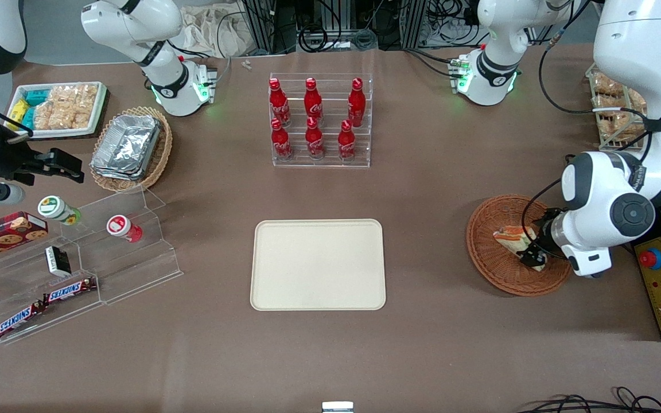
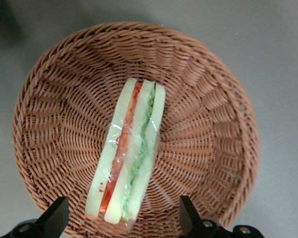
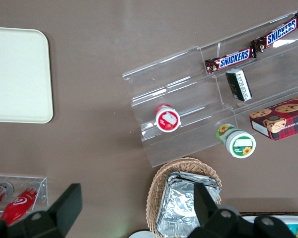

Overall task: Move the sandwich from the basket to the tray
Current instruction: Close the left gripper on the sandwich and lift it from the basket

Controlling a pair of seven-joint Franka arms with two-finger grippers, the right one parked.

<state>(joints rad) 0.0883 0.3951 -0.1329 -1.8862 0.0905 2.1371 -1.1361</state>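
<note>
The clear-wrapped sandwich (image 2: 131, 153) lies in the round reddish-brown wicker basket (image 2: 208, 114), its white bread, red and green layers showing. In the front view the sandwich (image 1: 513, 237) rests in the basket (image 1: 491, 252) at the working arm's end of the table. My gripper (image 2: 123, 218) is open just above the basket, one finger on each side of the sandwich's wide end with a gap to each; it also shows in the front view (image 1: 535, 256). The cream-beige tray (image 1: 318, 264) lies bare at the table's middle, toward the parked arm from the basket.
A clear rack of red cola bottles (image 1: 319, 121) stands farther from the front camera than the tray. A paler oval basket with foil containers (image 1: 131, 148), a clear stepped stand with snacks (image 1: 78, 269) and a white snack tray (image 1: 58, 109) lie toward the parked arm's end.
</note>
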